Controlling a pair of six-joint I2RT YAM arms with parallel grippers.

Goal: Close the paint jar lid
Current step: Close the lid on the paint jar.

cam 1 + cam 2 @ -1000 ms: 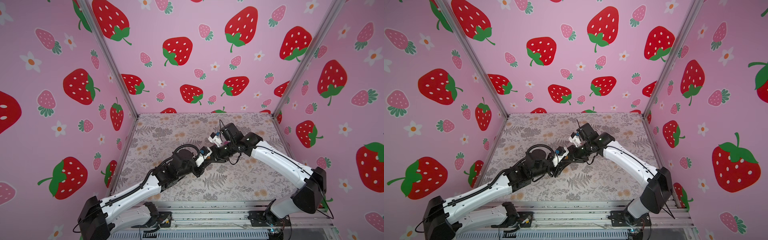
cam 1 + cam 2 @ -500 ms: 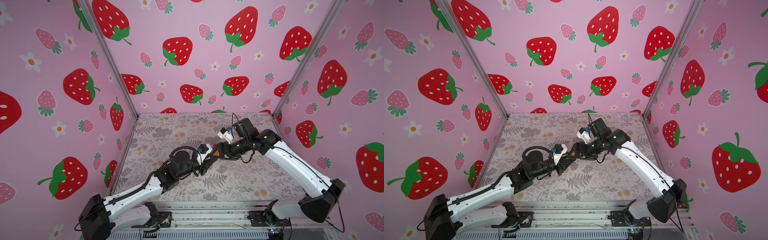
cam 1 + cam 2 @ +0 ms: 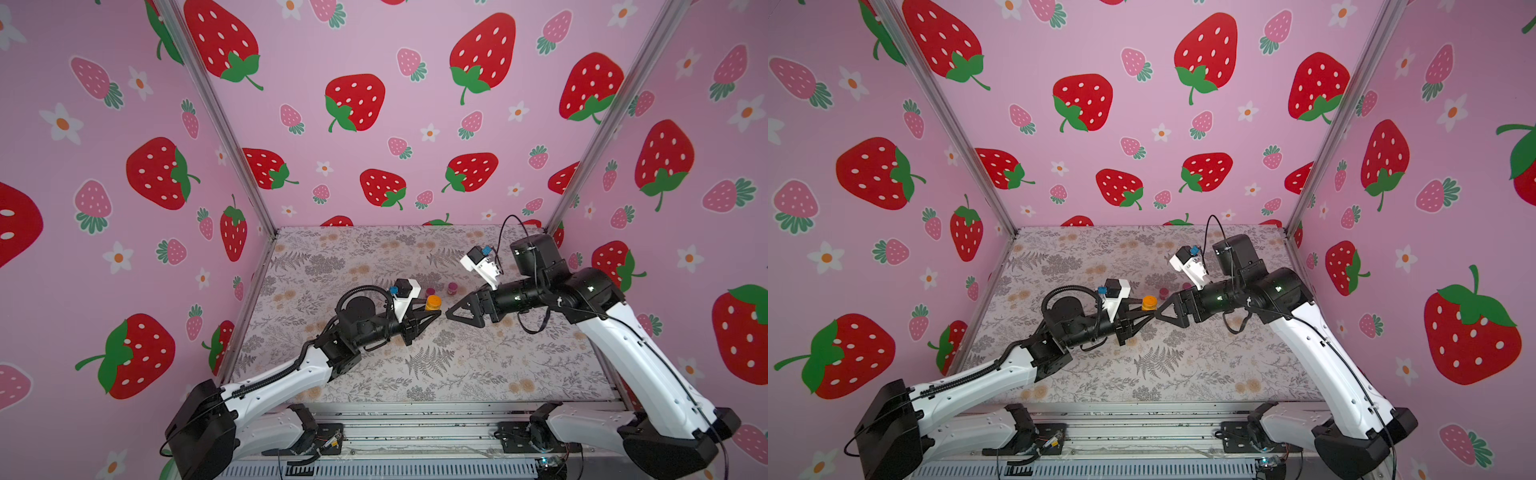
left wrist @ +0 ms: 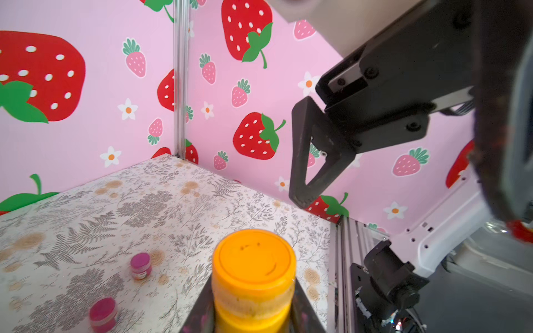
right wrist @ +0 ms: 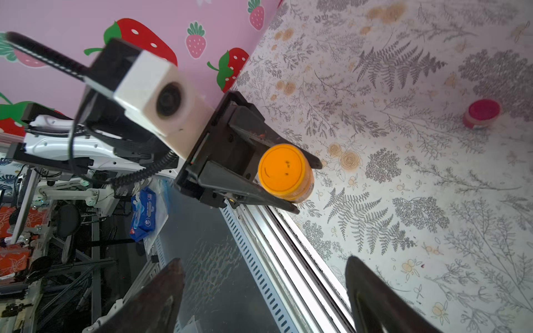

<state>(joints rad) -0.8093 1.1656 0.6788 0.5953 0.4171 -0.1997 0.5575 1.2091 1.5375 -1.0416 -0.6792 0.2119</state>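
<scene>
— Hunting for the small orange plastic paint jar (image 3: 433, 302)?

— Sitting just right of centre in both top views, and showing close up in the left wrist view. Being pinched upright by the left arm's fingers (image 5: 253, 193), clenched on its body below the round orange lid (image 4: 253, 256). Seemingly hanging clear of the floral-patterned counter (image 3: 457, 365), though hard telling for certain.

— And checking the right arm's fingers (image 5: 161, 294)?

— Standing spread wide, gripping nothing, pointing at the jar from the right of the frame in the top views, near it but not touching.

— Guessing at the handling?

— Probably weighing very little and feeling stiff, being a hard plastic pot. Likely proving slippery along those smooth sides, so risking a spin inside the left grip during any twisting of the lid.

— Taking hold where, then?

— Across the lid's rim, squeezing opposite edges and leaving the body to the left arm's fingers. Keeping it upright too, for fear of spilling wet paint.

— Looking shut already?

— Appearing to be sitting flat on the neck, yet not showing whether fully tightened.

— Crowding from anything nearby?

— Only noticing two small pink-lidded jars (image 3: 418, 291) standing on the counter just above the orange one in the top views, apart from both sets of fingers.
</scene>
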